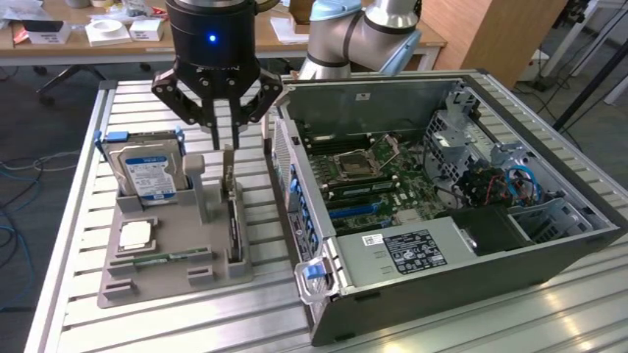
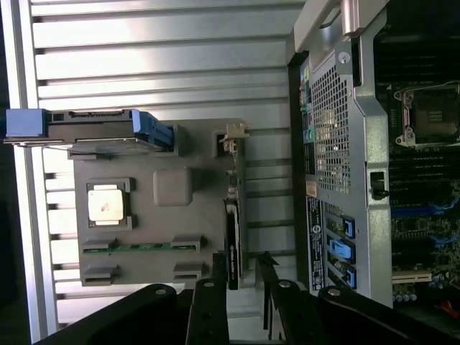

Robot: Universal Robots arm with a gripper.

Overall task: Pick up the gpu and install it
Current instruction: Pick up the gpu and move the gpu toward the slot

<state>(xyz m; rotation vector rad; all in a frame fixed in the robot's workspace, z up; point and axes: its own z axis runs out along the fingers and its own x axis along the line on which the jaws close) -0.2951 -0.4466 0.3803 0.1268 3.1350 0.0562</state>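
The gpu [image 1: 232,217] stands on its long edge in a slot of the grey holder tray [image 1: 182,283], its pale bracket strip pointing up at the far end. In the wrist view the gpu [image 2: 232,248] is a dark thin edge with the bracket at one end. My gripper [image 1: 225,141] hangs just above the card's bracket end, open, with nothing between its fingers. In the wrist view the gripper [image 2: 243,277] has one finger on each side of the card's line, the card lying closer to one fingertip [image 2: 218,267].
The tray also holds a silver hard drive [image 1: 147,175] with a blue-white label, a CPU [image 1: 135,235] and a green memory stick [image 1: 162,259]. The open computer case [image 1: 442,213] lies at the exterior view's right, close beside the tray, its motherboard [image 1: 378,184] exposed.
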